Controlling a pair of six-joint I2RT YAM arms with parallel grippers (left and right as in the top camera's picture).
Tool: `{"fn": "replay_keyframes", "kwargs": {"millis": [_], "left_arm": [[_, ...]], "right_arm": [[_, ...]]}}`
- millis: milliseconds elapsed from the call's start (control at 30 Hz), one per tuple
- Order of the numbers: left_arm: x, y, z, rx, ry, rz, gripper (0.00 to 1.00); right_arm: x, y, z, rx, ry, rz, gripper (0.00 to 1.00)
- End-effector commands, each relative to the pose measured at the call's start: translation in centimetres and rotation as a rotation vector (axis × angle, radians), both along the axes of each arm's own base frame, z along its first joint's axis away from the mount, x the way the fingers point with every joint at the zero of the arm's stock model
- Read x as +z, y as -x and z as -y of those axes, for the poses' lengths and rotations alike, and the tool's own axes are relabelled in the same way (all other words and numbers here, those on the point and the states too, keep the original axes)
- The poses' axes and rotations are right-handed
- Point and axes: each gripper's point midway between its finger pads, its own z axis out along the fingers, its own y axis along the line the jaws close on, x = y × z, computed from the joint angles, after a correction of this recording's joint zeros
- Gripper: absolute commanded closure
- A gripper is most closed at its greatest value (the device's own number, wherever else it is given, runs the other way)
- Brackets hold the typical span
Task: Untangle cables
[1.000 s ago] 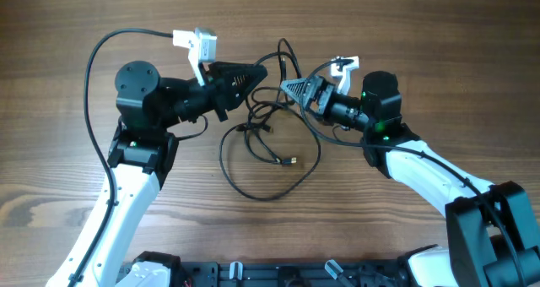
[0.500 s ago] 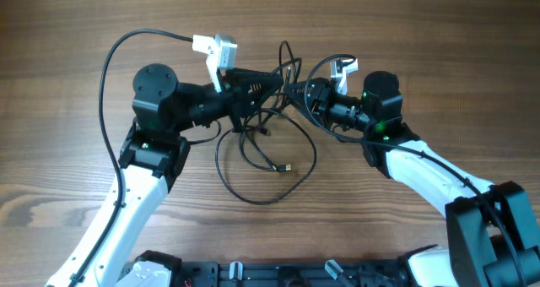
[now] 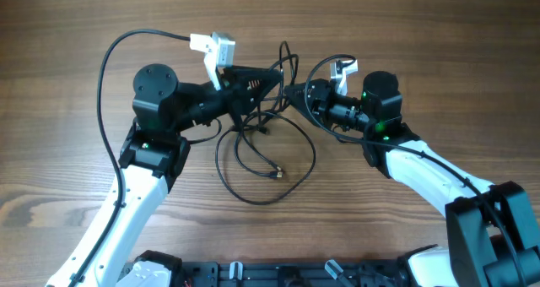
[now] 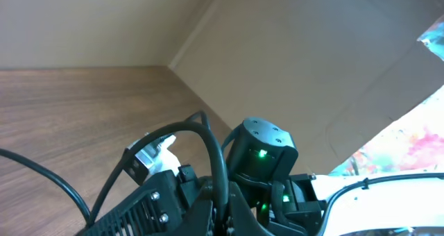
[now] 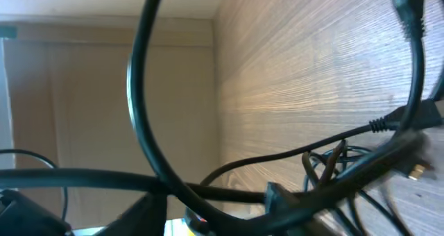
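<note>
We are holding our left claw (image 3: 272, 78) and right claw (image 3: 293, 91) tip to tip over the far middle of the table (image 3: 405, 34), one just beside the other. The cables (image 3: 253, 131) are lying as one black tangle beneath and in front of both tips. A wide loop is spreading over the wood toward our bases, and a plug end (image 3: 276, 175) with a metal tip is resting inside that loop. In the left wrist view a cable is arching up in front of the right claw, while our left claw is shut. In the right wrist view several cables are crossing right in front of the right claw. We cannot tell whether it is gripping any of them, but it is standing about half open.
</note>
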Motion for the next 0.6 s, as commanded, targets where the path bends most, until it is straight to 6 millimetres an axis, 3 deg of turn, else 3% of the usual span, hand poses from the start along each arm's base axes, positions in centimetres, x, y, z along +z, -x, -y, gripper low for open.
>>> {"fn": "replay_keyframes", "kwargs": {"millis": [0,233,400,500,567], "left_arm": [[0.9,-0.1,0.0,0.011,0.001,0.050,0.96],[1.4,-0.7,-0.3,0.051,0.012,0.062,0.96],[1.4,-1.8,-0.9,0.122,0.024,0.037,0.96],[1.4,-2.1,-1.1,0.144,0.023,0.035,0.96],[1.3,-2.3,-1.2,0.157,0.021,0.032,0.96]], "right_arm": [[-0.7,-0.2,0.1,-0.015,0.041,0.004,0.40],[-1.5,-1.9,1.3,-0.144,0.068,-0.033,0.34],[-1.7,-2.7,2.0,-0.212,0.078,-0.041,0.41],[-1.6,-2.9,2.1,-0.233,0.053,-0.077,0.26],[-1.5,-2.9,2.1,-0.237,0.042,-0.086,0.22]]}}
